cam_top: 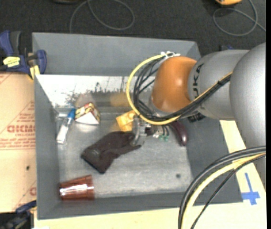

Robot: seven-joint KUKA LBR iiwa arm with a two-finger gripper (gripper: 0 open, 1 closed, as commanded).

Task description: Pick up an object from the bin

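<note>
My gripper (138, 136) hangs low in the middle of the bin, under the orange wrist cover, its tip at the right end of a dark brown cloth (107, 150). The cloth lies crumpled and stretched toward the lower left. Just above and left of the gripper lies a yellow crumpled wrapper (125, 120). A dark maroon oval thing (180, 134) rests to the gripper's right. Green and white bits (162, 136) show right beside the gripper.
A small white, red and yellow box (88, 113) and a clear tube with a blue cap (65, 126) lie at the upper left. A reddish-brown cylinder (76, 187) lies at the bottom left corner. The arm covers the bin's upper right.
</note>
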